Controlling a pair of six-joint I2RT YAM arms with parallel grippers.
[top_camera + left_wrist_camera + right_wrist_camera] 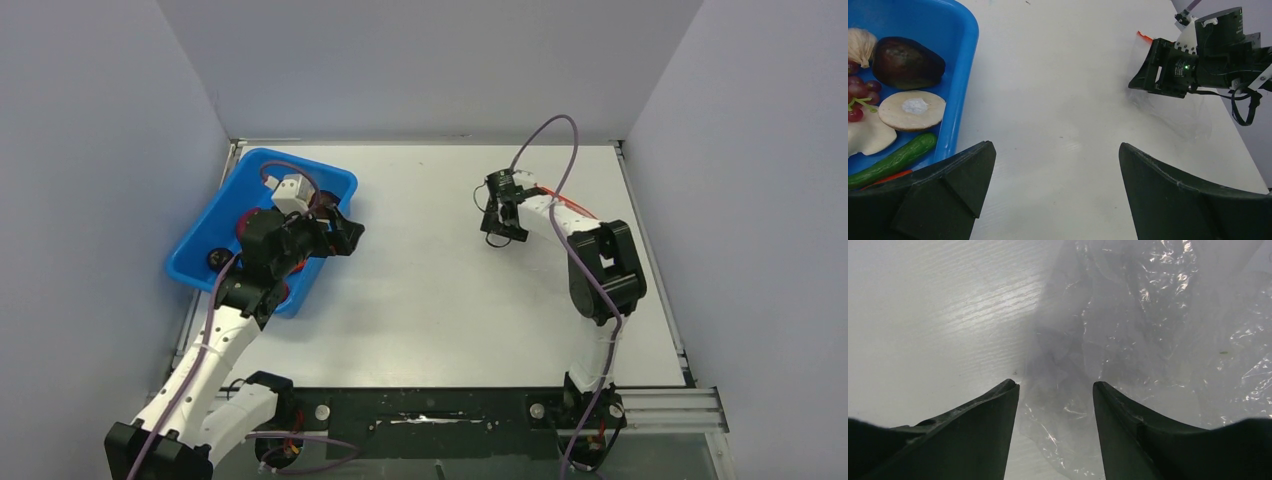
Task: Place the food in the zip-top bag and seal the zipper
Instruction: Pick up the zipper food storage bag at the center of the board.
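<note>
The food lies in a blue bin [965, 30]: a dark avocado [908, 62], purple grapes [858, 92], a round pale slice [912, 110], a green cucumber [895, 160] and a white piece [868, 137]. My left gripper [1055, 150] hangs open over bare table just right of the bin, nothing between its fingers. The zip-top bag [1148, 330] is clear crumpled film on the table at the right. Its red zipper shows as a long strip [1144, 36]. My right gripper [1055, 387] is low over the bag's edge, jaws apart, with loose film lying between them.
The blue bin [300, 165] sits at the back left against the left wall. The right arm's cable [560, 150] loops above its wrist. Grey walls close in the table on three sides. White tabletop [430, 290] lies between the two arms.
</note>
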